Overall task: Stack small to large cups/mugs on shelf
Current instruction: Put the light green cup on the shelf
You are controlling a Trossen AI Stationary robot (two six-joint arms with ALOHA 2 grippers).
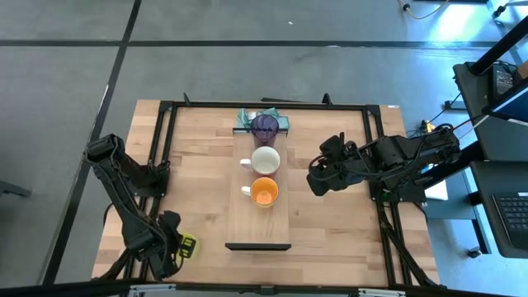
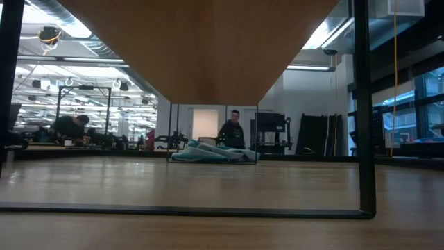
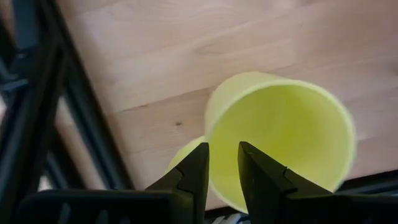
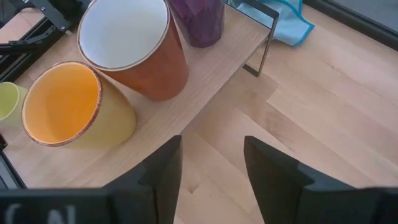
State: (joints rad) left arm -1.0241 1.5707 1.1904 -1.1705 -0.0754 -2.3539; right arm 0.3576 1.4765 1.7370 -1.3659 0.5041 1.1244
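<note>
Here, at the high view's lower left, the left gripper (image 3: 221, 171) hovers part open over the yellow-green plastic mug's (image 3: 280, 134) rim, while the right gripper (image 4: 208, 168) hangs open beside the pale wooden shelf (image 1: 260, 223); a thin rim hold could slip in transit.

A robotics lab: a wooden worktop (image 1: 330, 223) boxed by a black metal frame (image 2: 363, 111) stands on grey concrete floor (image 1: 66, 74); beyond it, more test rigs (image 2: 83, 114), ceiling strip lights and people (image 2: 231, 130) at benches.
</note>
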